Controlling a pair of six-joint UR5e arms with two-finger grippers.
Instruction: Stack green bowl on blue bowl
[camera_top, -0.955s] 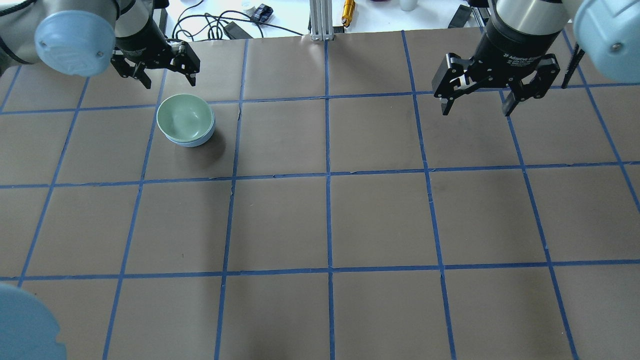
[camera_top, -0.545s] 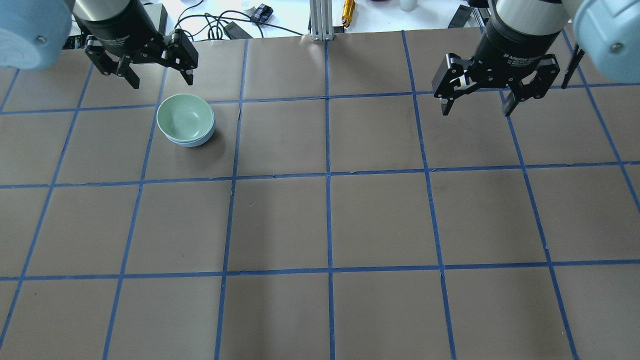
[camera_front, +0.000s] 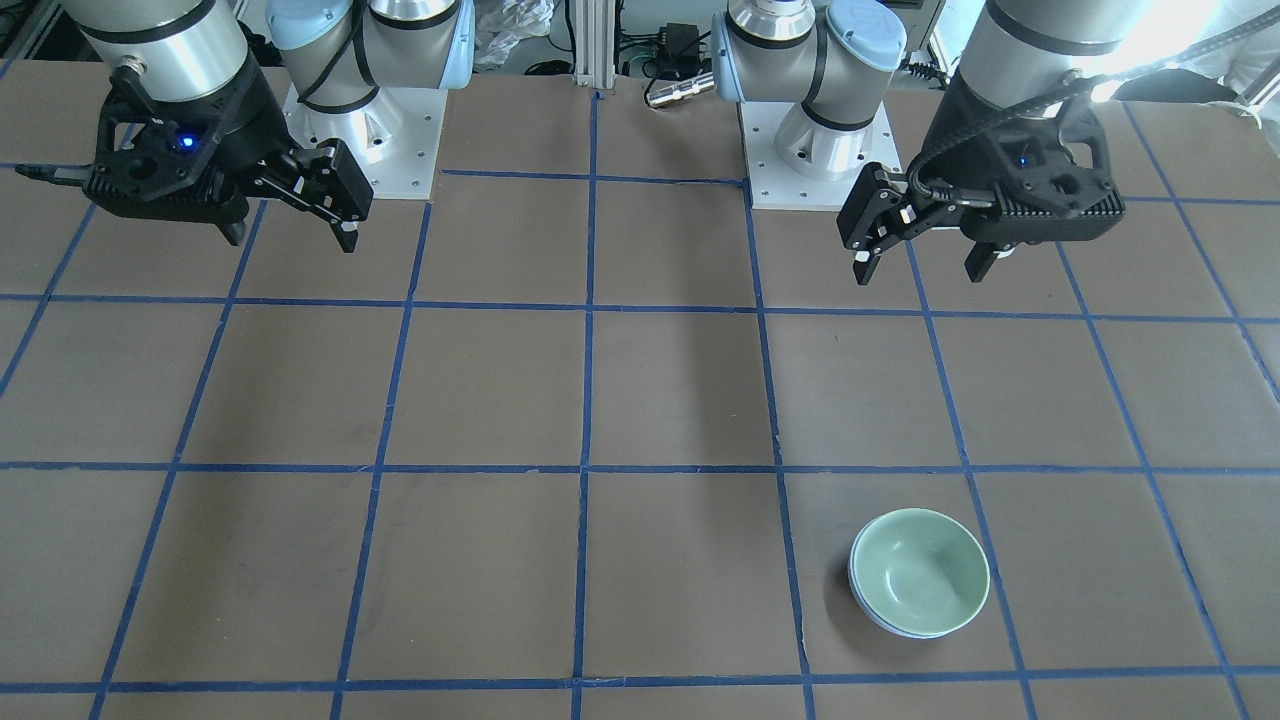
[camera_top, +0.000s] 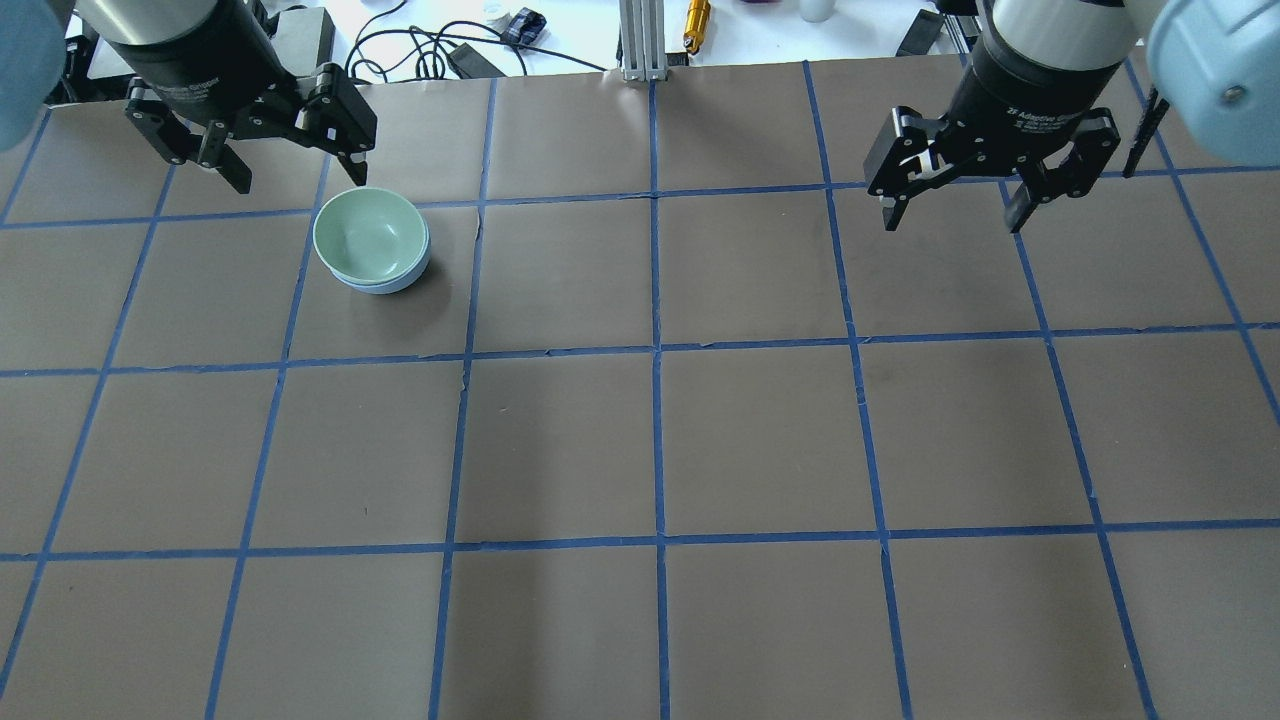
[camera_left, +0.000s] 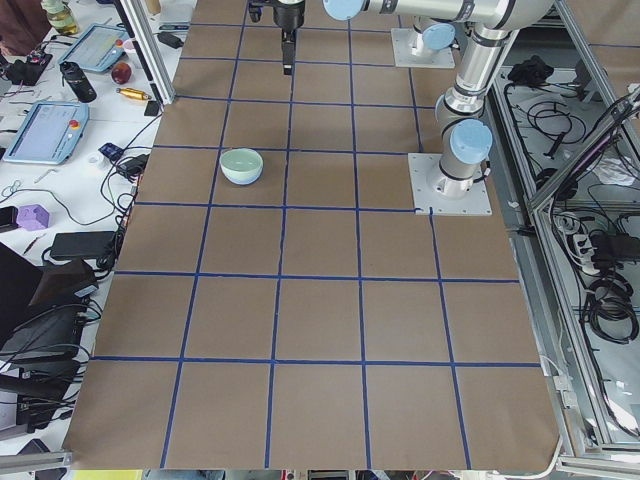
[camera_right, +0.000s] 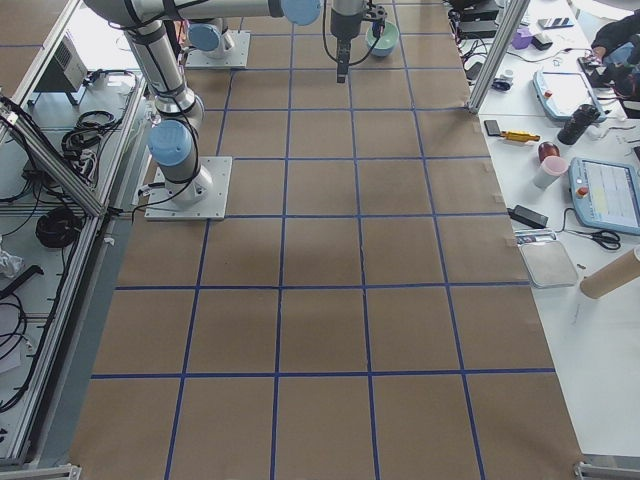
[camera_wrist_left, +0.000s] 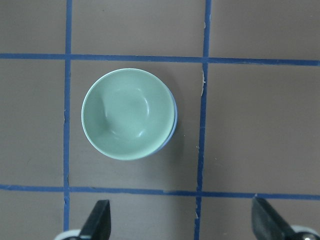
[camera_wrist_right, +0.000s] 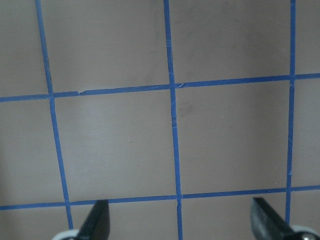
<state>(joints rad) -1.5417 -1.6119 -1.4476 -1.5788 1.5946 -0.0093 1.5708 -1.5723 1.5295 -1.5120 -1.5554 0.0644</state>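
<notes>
The green bowl (camera_top: 370, 235) sits nested in the blue bowl (camera_top: 397, 285) on the brown table, at the far left of the overhead view. Only a sliver of the blue bowl's rim shows under it. The stack also shows in the front-facing view (camera_front: 918, 582) and in the left wrist view (camera_wrist_left: 127, 112). My left gripper (camera_top: 298, 180) is open and empty, raised above the table just beyond the stack. My right gripper (camera_top: 950, 222) is open and empty, high over the far right of the table, with only bare grid squares in its wrist view.
The table (camera_top: 660, 440) is brown with a blue tape grid. An aluminium post (camera_top: 640, 40), a yellow tool (camera_top: 696, 20) and cables (camera_top: 420, 45) lie at and past the far edge. The arm bases (camera_front: 820, 150) stand at the robot side.
My left gripper has moved up and back toward me, away from the stacked bowls, still open. The bowls and the right arm have not moved.
</notes>
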